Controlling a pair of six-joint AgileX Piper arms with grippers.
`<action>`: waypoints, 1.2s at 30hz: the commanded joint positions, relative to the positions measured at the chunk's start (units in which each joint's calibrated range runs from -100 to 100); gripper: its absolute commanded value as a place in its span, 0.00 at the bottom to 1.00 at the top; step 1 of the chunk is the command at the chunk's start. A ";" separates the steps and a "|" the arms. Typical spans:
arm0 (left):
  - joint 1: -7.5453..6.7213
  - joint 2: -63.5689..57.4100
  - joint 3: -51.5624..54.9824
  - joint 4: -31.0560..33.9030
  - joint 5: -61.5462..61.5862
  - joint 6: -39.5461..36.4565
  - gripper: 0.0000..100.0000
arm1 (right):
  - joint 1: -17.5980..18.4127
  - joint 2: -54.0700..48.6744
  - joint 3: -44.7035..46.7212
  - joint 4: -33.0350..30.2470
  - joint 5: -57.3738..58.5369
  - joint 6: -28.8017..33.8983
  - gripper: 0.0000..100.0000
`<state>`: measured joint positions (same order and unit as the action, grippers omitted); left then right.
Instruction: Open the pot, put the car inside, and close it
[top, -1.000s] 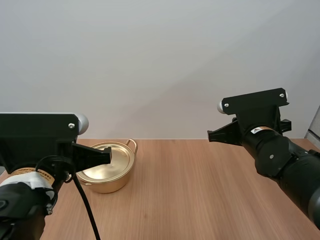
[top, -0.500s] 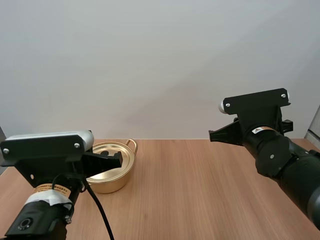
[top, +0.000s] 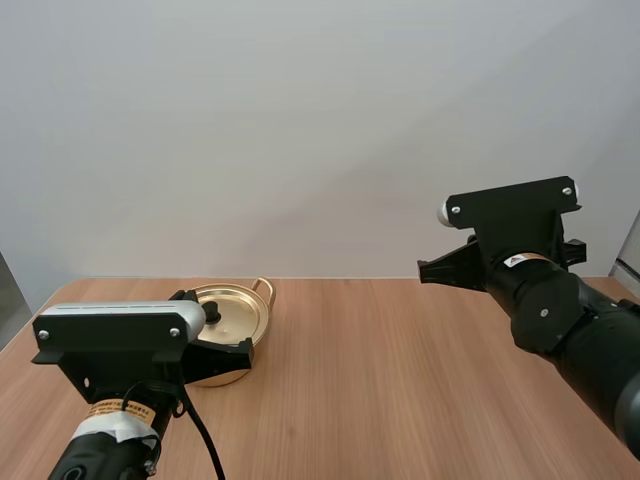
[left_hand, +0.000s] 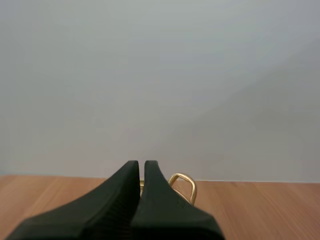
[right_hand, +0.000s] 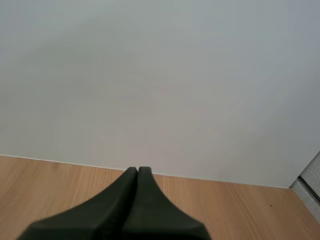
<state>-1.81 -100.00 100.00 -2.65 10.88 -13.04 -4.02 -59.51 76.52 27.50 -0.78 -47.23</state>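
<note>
A golden pot (top: 258, 335) is seen standing on the left part of the wooden table (top: 400, 380), with its lid (top: 240, 310) seated flat on it, so what it holds cannot be told. The pot is judged to be thin pressed metal: stiff, light, and smooth enough to slide on the wood if it is pushed sideways. The lid is best taken by the small black knob (top: 212, 309) at its centre, since the polished surface around it offers nothing to pinch. The knob should be gripped squarely and lifted straight up, so that the light pot is not dragged along with it. A loop handle (top: 263, 288) is seen at the far rim, but it belongs to the body and would be of no use for opening. The left gripper (left_hand: 141, 165) is held raised just in front of the pot, its fingers pressed almost together on nothing, with the loop handle seen just past the tips. From above, it seems to lie at the pot's near side, though contact cannot be judged. The right gripper (right_hand: 137, 171) is raised well apart over the right side of the table, its fingers closed into one wedge and holding nothing.
</note>
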 joint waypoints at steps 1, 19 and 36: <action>0.00 0.00 0.00 1.88 5.67 -1.85 0.10 | -0.04 0.02 0.08 0.05 0.08 -0.06 0.00; 0.15 0.00 0.00 5.64 18.52 -4.06 0.10 | -0.04 0.02 0.08 0.05 0.08 -0.06 0.00; 0.15 0.00 0.00 5.64 18.52 -4.06 0.10 | -0.04 0.02 0.08 0.05 0.08 -0.06 0.00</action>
<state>-1.62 -100.00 100.00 3.01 29.39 -17.17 -4.02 -59.51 76.52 27.50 -0.78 -47.23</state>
